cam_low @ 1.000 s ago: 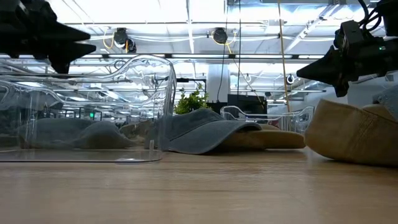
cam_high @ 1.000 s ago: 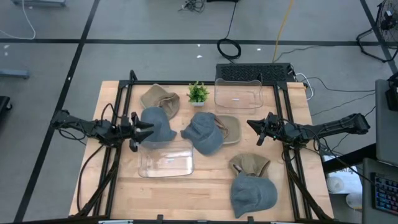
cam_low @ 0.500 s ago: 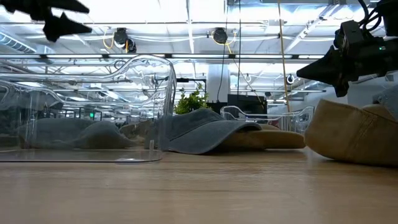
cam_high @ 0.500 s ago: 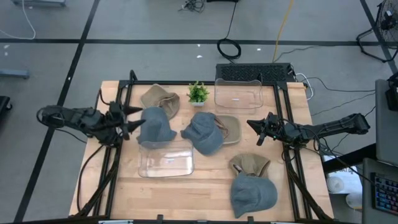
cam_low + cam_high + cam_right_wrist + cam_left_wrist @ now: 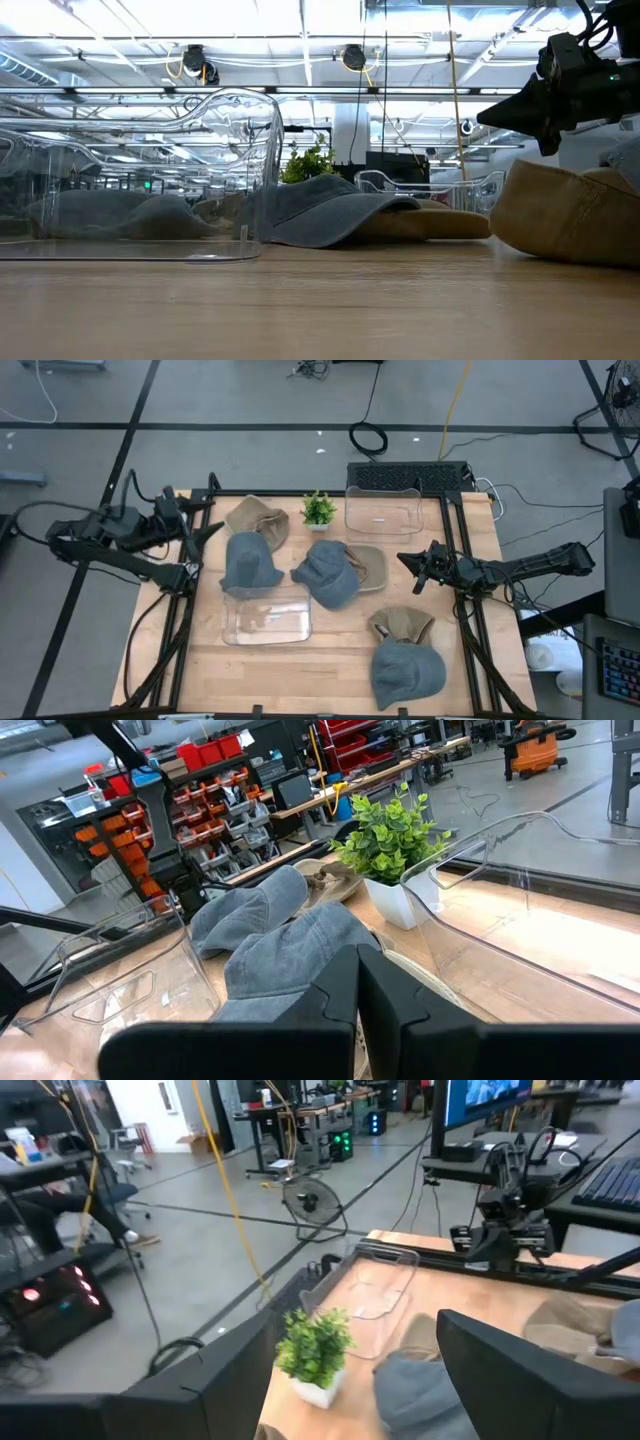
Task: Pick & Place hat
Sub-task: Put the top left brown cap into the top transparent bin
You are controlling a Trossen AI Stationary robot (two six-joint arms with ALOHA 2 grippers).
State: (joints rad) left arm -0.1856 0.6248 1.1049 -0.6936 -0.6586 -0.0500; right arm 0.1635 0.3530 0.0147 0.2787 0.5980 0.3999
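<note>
A grey-blue hat (image 5: 248, 563) lies on the table's left half, its near edge over the far rim of a clear tray (image 5: 266, 620). My left gripper (image 5: 205, 532) hovers high beside the hat's far left, open, fingers wide apart in the left wrist view (image 5: 362, 1330), nothing between them. It is out of the low view. My right gripper (image 5: 408, 565) waits shut at the right, above the table (image 5: 490, 115), pointing at a blue cap (image 5: 325, 575). The right wrist view shows its shut fingers (image 5: 355, 990) before the grey hats (image 5: 280, 935).
A tan hat (image 5: 257, 518) lies at the far left, and a tan cap (image 5: 370, 567) sits under the blue cap. Another tan hat (image 5: 400, 624) and a blue hat (image 5: 407, 672) lie near right. A small plant (image 5: 318, 510) and a second clear tray (image 5: 383, 510) stand at the far edge.
My left gripper has drawn back from the grey-blue hat's left edge, rising steeply and moving toward the table's left and far edges, out of the low view's top. The hat stays lying where it was. My right arm has kept still.
</note>
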